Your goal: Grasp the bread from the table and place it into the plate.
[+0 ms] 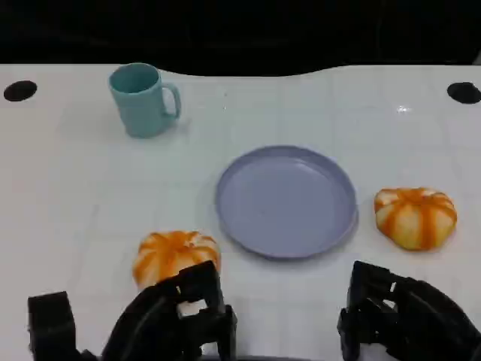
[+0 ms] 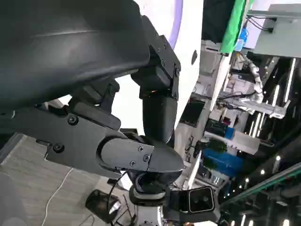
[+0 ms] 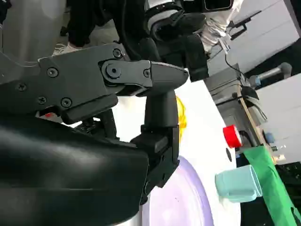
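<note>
The left hand (image 1: 169, 320) is seen at the near edge of the table (image 1: 68, 188), fingers closed and nothing grasped; no contact with the bread roll (image 1: 174, 254) lying just beyond its fingertips can be made out. The right hand (image 1: 402, 316) is held low at the near right edge, fingers closed and nothing held.

A second bread roll (image 1: 415, 216) is found toward the right edge, just beyond the right hand and apart from it. Between the two rolls, near the table's middle, a purple plate (image 1: 285, 201) is set, with neither roll on it. A teal mug (image 1: 141, 99) stands upright near the far left corner.

In the right wrist view, the plate (image 3: 181, 202), the mug (image 3: 237, 183) and a sliver of orange bread are shown past the right hand's fingers (image 3: 162, 117), along with a red object (image 3: 231, 136) by the table's edge. In the left wrist view, the left hand's fingers (image 2: 160, 113) are shown closed.
</note>
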Motion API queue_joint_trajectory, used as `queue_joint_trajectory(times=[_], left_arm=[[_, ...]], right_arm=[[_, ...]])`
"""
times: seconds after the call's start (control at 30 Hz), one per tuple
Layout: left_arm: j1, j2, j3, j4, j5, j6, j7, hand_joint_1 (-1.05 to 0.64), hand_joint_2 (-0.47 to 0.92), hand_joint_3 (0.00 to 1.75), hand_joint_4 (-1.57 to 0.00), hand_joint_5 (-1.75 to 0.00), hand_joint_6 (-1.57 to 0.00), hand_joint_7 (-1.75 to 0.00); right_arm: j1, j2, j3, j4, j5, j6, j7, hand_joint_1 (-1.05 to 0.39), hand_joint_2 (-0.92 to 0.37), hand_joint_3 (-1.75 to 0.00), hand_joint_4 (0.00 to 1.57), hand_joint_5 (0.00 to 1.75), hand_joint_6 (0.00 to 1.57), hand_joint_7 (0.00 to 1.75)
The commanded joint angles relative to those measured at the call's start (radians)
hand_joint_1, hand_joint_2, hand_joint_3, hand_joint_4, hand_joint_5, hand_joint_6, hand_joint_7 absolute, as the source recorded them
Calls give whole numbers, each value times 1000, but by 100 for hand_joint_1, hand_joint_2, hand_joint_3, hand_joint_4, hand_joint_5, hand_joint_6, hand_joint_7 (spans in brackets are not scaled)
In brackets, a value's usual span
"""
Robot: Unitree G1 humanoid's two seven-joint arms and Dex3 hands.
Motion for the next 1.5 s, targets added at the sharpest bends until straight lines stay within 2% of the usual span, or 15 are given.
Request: queue_joint_trajectory(times=[0.03,1.17,1.5], left_arm=[[-10,12,11,11,6,-9,-3,-67,92,23,-80,-175,-61,-171],[-4,8,16,-4,-11,3,-5,-66,92,23,-79,-175,-62,-168],[2,0,22,-29,-22,17,8,-68,92,19,-75,-175,-64,-155]], right_arm=[[-6,-10,-8,-3,0,-11,3,-57,-92,-41,63,175,40,175],[3,-10,-6,-13,5,-6,6,-57,-92,-39,62,175,41,172],[5,-13,-6,-18,5,5,3,-58,-92,-39,61,175,41,172]])
